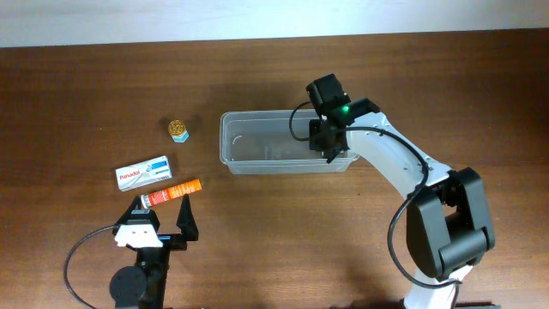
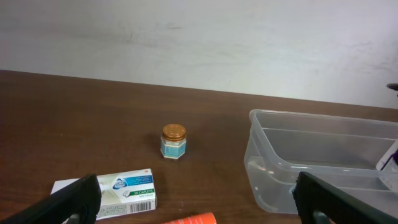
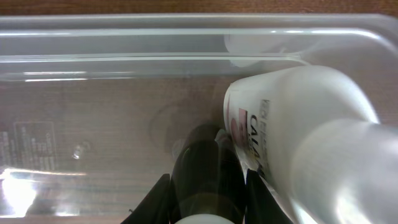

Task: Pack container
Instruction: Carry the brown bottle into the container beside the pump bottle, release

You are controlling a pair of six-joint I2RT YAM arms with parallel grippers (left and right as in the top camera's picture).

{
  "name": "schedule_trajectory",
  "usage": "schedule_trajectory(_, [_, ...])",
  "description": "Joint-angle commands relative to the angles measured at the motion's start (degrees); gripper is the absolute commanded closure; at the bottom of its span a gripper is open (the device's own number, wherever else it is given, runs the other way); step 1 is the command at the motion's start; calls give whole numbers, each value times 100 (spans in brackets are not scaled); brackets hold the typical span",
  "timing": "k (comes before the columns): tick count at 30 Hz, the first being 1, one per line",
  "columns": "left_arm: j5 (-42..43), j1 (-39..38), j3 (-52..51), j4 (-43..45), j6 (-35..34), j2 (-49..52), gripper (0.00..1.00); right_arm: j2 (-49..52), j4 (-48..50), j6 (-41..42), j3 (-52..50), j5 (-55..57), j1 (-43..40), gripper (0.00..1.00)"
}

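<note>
The clear plastic container [image 1: 257,117] lies at the table's middle; it also shows in the left wrist view [image 2: 267,180] and the right wrist view [image 3: 124,25]. My right gripper [image 1: 329,144] reaches down into its right end. In the right wrist view it [image 3: 208,199] is shut on a dark bottle [image 3: 202,165] held just above the container floor. A white bottle [image 3: 311,118] lies inside, right beside the dark one. My left gripper [image 1: 163,219] is open and empty near the front left, its fingers wide apart in the left wrist view [image 2: 199,202].
Left of the container lie a small jar with a gold lid [image 1: 178,130] [image 2: 173,141], a white and blue Panadol box [image 1: 143,173] [image 2: 121,193] and an orange tube [image 1: 171,192] [image 2: 193,219], the tube just ahead of the left gripper.
</note>
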Motion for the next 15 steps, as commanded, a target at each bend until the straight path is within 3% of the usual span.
schedule_trajectory(1, [22, 28, -28, -11, 90, -28, 1, 35, 66, 68, 92, 205, 31, 78])
schedule_trajectory(4, [22, 28, -28, -9, 92, -28, 1, 35, 79, 68, 92, 205, 31, 77])
schedule_trajectory(7, [22, 28, -28, -11, 92, -28, 1, 35, 79, 68, 92, 205, 31, 69])
schedule_trajectory(15, [22, 28, -28, -11, 92, -28, 1, 35, 79, 28, 92, 203, 31, 68])
